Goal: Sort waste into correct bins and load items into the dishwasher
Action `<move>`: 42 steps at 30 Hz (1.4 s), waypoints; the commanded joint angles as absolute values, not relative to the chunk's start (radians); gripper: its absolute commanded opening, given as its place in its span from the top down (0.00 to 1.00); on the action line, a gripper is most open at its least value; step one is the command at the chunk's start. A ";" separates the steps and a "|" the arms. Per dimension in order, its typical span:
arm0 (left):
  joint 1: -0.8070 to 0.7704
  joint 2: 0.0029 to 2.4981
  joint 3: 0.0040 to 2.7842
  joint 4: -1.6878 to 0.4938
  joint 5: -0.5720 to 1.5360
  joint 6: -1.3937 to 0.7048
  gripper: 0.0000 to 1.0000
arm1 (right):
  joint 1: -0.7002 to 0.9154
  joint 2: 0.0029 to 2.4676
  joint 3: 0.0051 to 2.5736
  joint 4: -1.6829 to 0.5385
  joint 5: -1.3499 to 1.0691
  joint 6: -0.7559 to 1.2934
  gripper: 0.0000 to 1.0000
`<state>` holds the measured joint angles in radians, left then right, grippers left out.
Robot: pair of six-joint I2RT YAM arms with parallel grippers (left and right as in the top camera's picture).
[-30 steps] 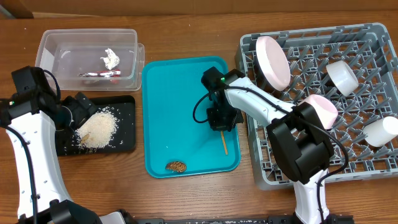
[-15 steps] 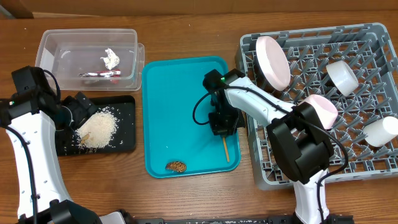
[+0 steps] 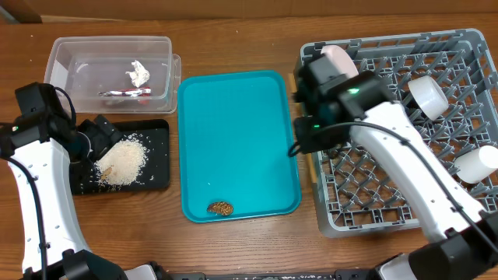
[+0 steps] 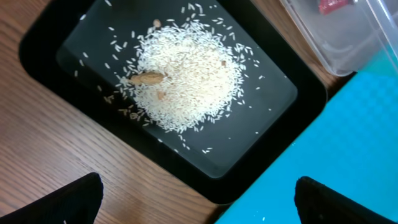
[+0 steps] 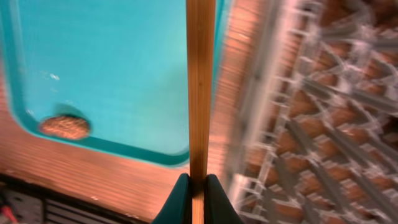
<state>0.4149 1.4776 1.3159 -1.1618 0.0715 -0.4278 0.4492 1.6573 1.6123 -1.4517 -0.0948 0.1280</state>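
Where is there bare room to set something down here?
The teal tray is bare from its top rim down to the brown lump near its bottom rim. The rack has empty lower pegs. Crowded: the gap between tray and rack, where the right claw grips a chopstick, and the rack's top and right.

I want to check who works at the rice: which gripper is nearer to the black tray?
Left. The left gripper hovers over the black tray, beside the rice. The right gripper, holding a chopstick, is across the teal tray, at the dish rack edge.
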 commanded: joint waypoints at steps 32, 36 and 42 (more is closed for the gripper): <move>-0.312 1.722 1.311 -1.102 0.071 -0.327 0.00 | 0.274 1.680 1.300 -1.324 -0.114 -0.027 0.95; -0.336 1.730 1.311 -1.098 0.071 -0.328 0.00 | 0.274 1.680 1.249 -1.272 -0.118 -0.021 0.95; -0.336 1.730 1.311 -1.099 0.072 -0.328 0.00 | 0.274 1.680 1.207 -1.222 -0.117 -0.007 0.93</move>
<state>-0.3305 1.7203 1.3151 -1.0985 0.0715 -0.3557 0.2756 1.6768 1.2266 -1.2346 -0.1066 -0.0177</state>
